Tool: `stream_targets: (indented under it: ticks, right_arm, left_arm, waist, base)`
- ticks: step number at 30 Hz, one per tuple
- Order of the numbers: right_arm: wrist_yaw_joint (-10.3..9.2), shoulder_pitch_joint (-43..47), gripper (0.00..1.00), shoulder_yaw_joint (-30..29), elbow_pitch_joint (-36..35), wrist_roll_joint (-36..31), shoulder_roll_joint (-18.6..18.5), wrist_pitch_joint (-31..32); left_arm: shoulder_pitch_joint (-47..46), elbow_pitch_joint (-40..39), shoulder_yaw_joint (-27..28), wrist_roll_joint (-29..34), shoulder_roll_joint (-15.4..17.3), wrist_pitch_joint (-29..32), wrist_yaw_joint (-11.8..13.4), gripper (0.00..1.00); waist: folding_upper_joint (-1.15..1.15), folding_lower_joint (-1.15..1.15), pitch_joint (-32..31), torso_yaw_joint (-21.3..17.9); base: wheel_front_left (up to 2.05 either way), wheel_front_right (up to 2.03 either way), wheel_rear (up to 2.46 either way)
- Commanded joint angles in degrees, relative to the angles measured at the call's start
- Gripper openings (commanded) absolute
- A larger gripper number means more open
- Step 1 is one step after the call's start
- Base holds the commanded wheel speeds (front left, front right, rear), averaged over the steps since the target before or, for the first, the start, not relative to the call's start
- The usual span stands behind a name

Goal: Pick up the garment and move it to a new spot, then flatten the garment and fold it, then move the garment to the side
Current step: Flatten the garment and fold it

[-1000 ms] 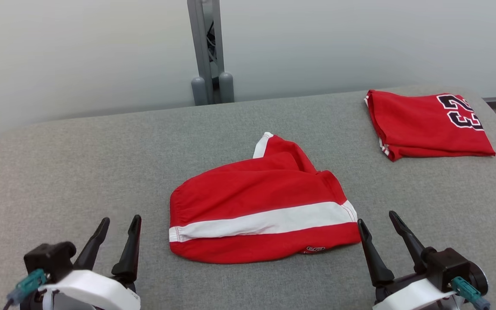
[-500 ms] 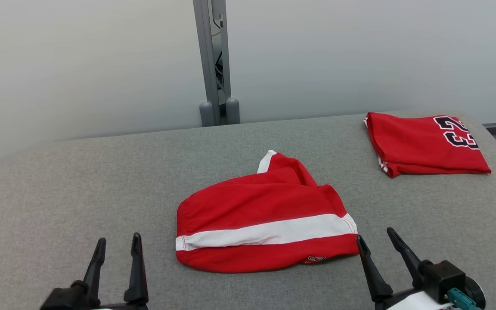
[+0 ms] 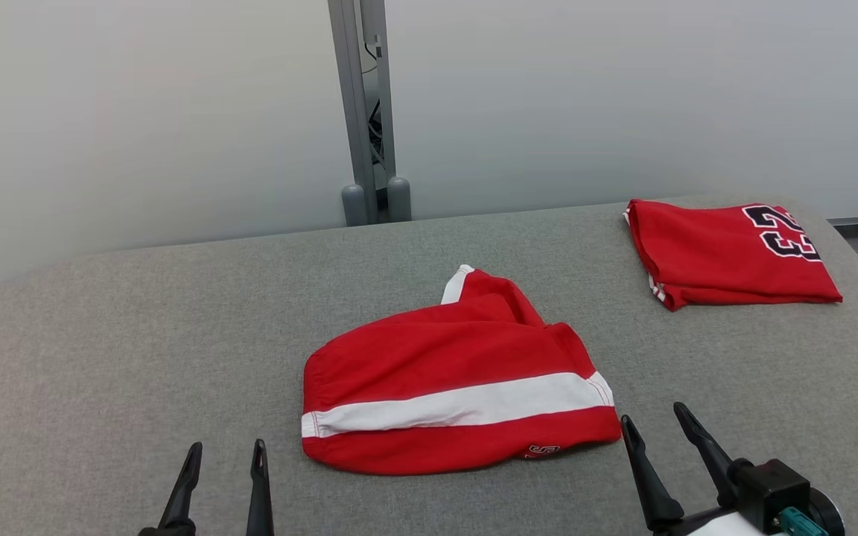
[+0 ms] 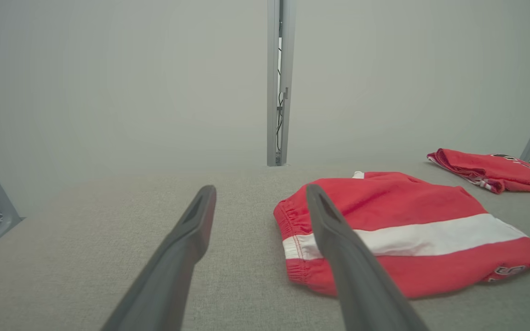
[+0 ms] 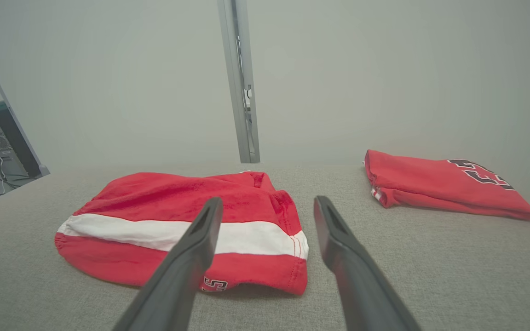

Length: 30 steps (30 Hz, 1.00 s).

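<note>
The garment (image 3: pixel 459 372) is a pair of red shorts with a wide white stripe, lying loosely rumpled in the middle of the grey table (image 3: pixel 101 335). My left gripper (image 3: pixel 226 447) stands open near the front edge, a little left of the garment's waistband and apart from it. My right gripper (image 3: pixel 652 415) is open too, just off the garment's lower right corner without touching it. In the left wrist view the garment (image 4: pixel 407 220) lies to the right beyond my open left gripper (image 4: pixel 260 189). In the right wrist view the garment (image 5: pixel 177 207) lies ahead and left of my open right gripper (image 5: pixel 268 199).
A folded red jersey (image 3: pixel 727 253) with a dark number lies at the table's far right, also seen as the jersey (image 5: pixel 440 184) in the right wrist view. A grey metal post (image 3: pixel 366 112) rises behind the table against a pale wall. Bare grey cloth spreads to the left.
The head camera has tilted up, so the whole scene sits lower in the picture. My left gripper has drawn back toward the near edge. Both garments lie as before.
</note>
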Motion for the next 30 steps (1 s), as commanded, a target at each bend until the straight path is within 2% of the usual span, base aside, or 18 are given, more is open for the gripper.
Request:
stream_targets:
  ticks: [1, 15, 19, 23, 30]
  right_arm:
    - [-0.02, 0.6, 1.0, -0.2, -0.3, 0.1, -0.3, 0.0]
    - [-0.02, 0.5, 1.0, -0.4, -0.5, 0.5, -0.3, 0.0]
    - [-0.02, 0.1, 1.0, -0.4, -0.5, 0.3, -0.3, 0.0]
    - [-0.02, -0.6, 1.0, 0.0, -0.2, 0.0, -0.3, 0.0]
    - [-0.02, -1.7, 1.0, 1.0, 0.4, -0.5, -0.3, 0.0]
  left_arm:
    - [0.3, -0.2, 1.0, 0.9, -0.4, -0.2, -0.6, 1.0]
    - [-0.3, 1.7, 3.2, 2.6, -2.7, -0.2, -4.0, 1.0]
    - [-1.9, 3.7, 2.9, 1.7, -3.0, -0.2, -5.6, 1.0]
    - [-5.3, 9.5, 1.6, -0.6, -3.1, 0.1, -8.6, 1.0]
    - [-15.4, 20.5, 0.9, -5.0, -3.1, 8.1, -12.2, 1.0]
  waist:
    - [0.0, 0.0, 0.1, 0.0]
    - [0.0, 0.0, 0.4, -0.1]
    - [0.0, 0.0, 0.8, 0.0]
    - [0.0, 0.0, 1.4, -0.2]
    - [0.0, 0.0, 3.4, -1.3]
  base:
    - [0.0, 0.0, 0.0]
    - [0.0, 0.0, 0.0]
    - [0.0, 0.0, 0.0]
    - [0.0, 0.0, 0.0]
    - [0.0, 0.0, 0.0]
